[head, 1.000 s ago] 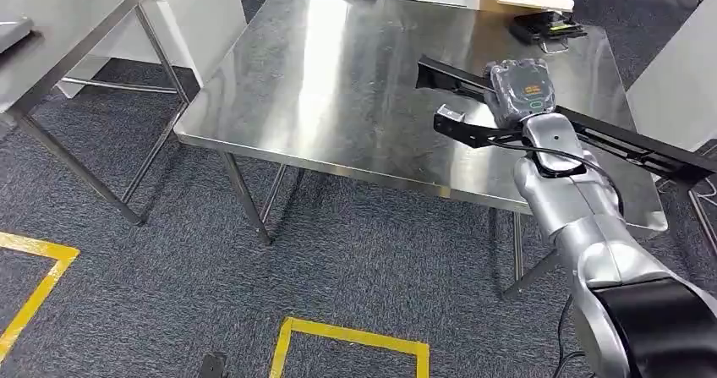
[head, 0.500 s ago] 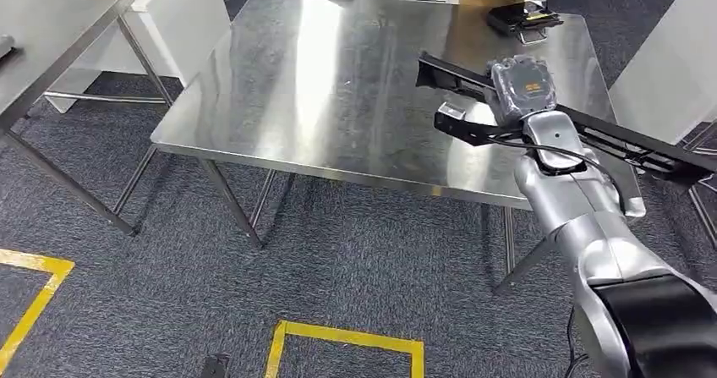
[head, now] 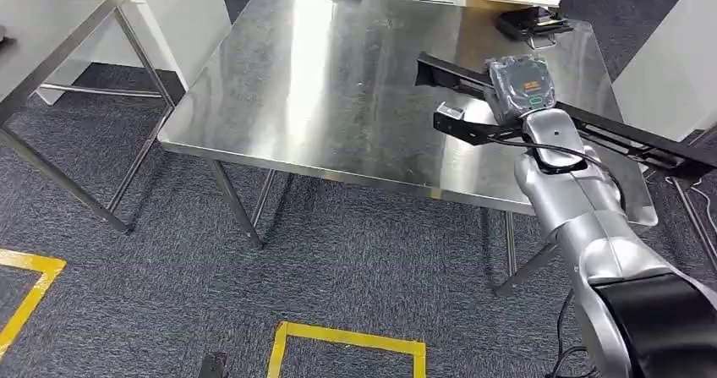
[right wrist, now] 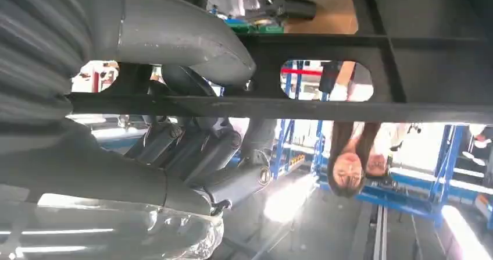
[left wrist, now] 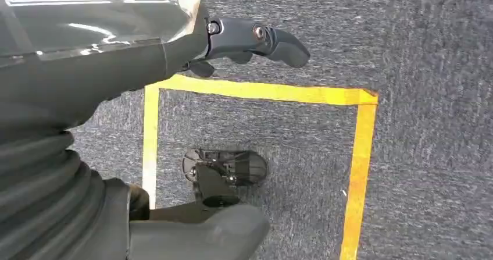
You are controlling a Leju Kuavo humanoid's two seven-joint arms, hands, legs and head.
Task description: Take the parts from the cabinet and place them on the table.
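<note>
One long black frame part [head: 621, 141] is held by the right hand [head: 522, 90], whose fingers [right wrist: 192, 149] are wrapped around a bar of it, above the steel table [head: 338, 82], near its right front edge. The part reaches out on both sides of the fingers. The left hand [left wrist: 244, 42] hangs over the carpet and a yellow tape square [left wrist: 354, 173], its fingers apart and holding nothing.

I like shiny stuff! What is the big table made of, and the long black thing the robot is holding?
The table looks like brushed steel: silvery, with blurry reflections. The long black part in the right hand is matte, with cut-out openings; probably plastic or painted metal, hard to tell which.
</note>
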